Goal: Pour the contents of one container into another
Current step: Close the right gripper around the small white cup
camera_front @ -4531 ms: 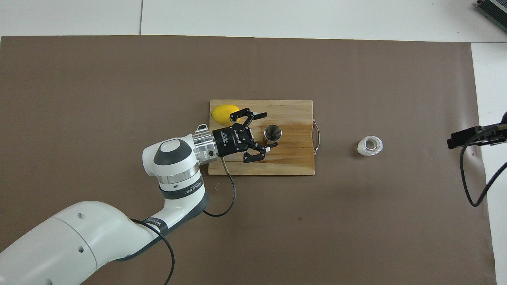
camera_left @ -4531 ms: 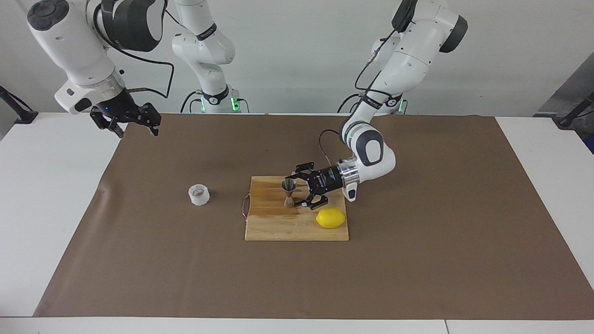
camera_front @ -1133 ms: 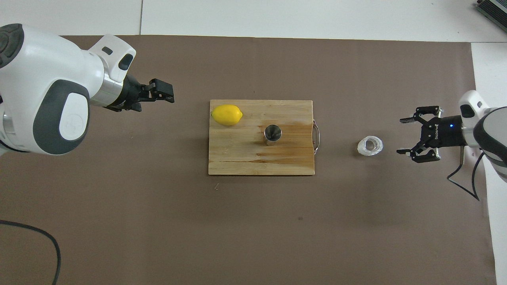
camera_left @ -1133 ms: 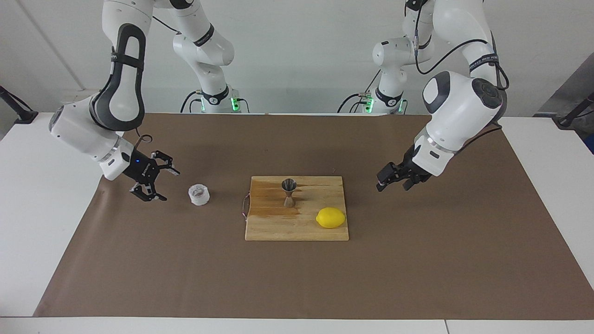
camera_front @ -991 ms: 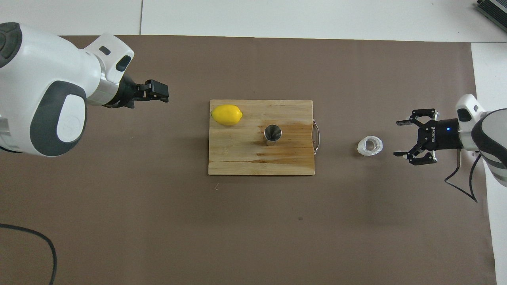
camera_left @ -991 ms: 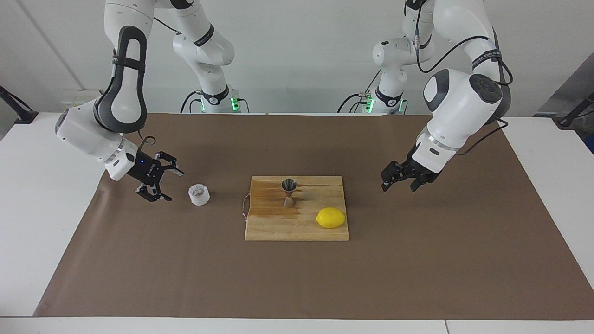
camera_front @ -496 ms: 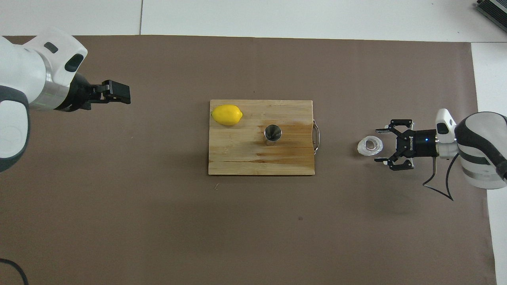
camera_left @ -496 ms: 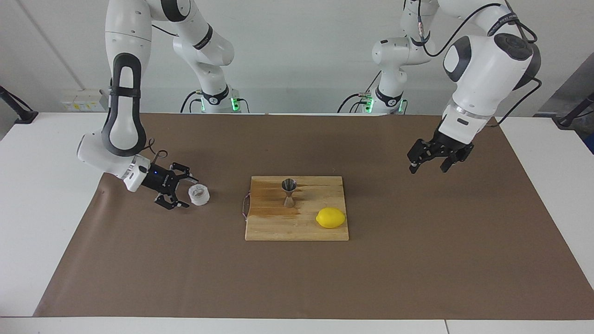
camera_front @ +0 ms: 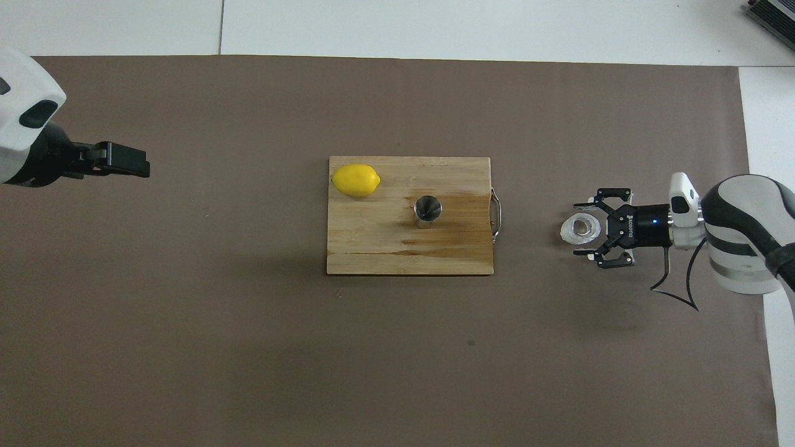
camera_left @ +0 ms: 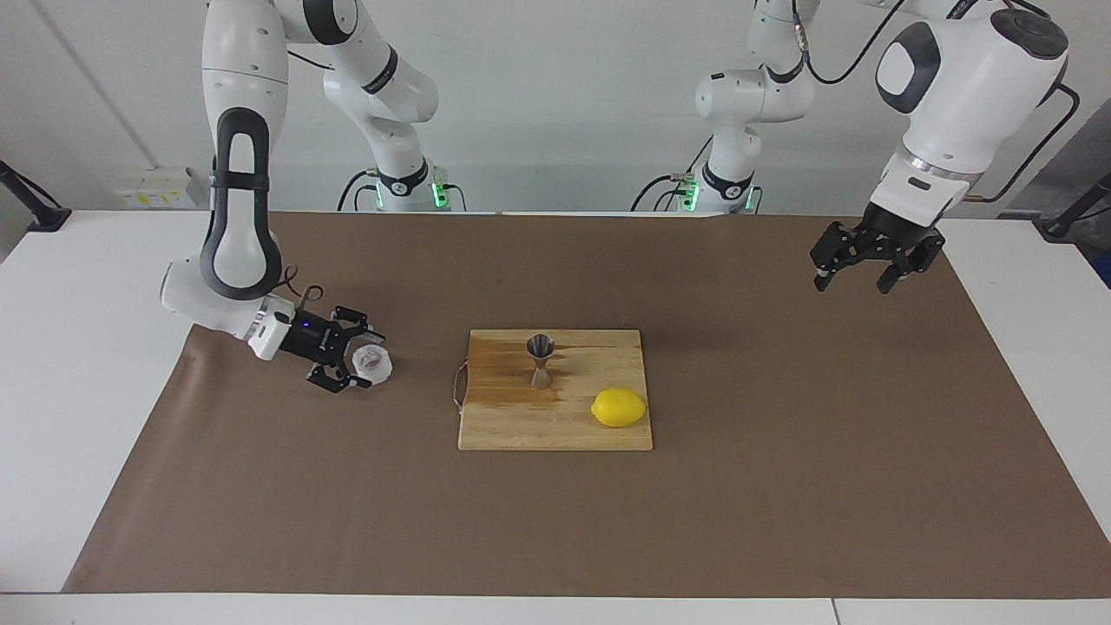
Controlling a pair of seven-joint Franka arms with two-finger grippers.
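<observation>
FACING VIEW
- Plastic cup (camera_left: 374, 365): whitish, crinkled, squat; on brown table cover (camera_left: 781, 451), toward R arm's end, at 9 o'clock from cutting board (camera_left: 521, 425). Upright as far as can be told.
- Right gripper (camera_left: 358, 358): low at table level, lying sideways, fingers spread w/ cup between them; one finger (camera_left: 368, 334) at cup's 11 o'clock, other at its 7 o'clock. Contact w/ cup wall: cannot tell. Small blue light on gripper body.
- Jigger (camera_left: 541, 359): steel, hourglass shape, upright on board, nearer robots than lemon (camera_left: 619, 407), which sits at jigger's 4 o'clock, apart from it.
- Board: wood, metal handle on edge facing cup.
- Left gripper (camera_left: 853, 270): raised over cover's corner toward L arm's end, pointing down, holding nothing; fingers spread or not, cannot tell. L arm still moving away.
- Green lights at both arm bases.

OVERHEAD VIEW
- Plastic cup (camera_front: 580, 229): at 3 o'clock from cutting board (camera_front: 372, 248), rim open upward.
- Right gripper (camera_front: 587, 228): enters from 3 o'clock; fingers spread, tips at either side of cup. White lettering on black body, too small to read.
- Jigger (camera_front: 428, 210): seen from top, round mouth, near board's handle side.
- Lemon (camera_front: 355, 180): board corner at 10 o'clock from jigger.
- Left gripper (camera_front: 133, 162): at 9 o'clock edge, over bare table cover (camera_front: 248, 347), well apart from board.
</observation>
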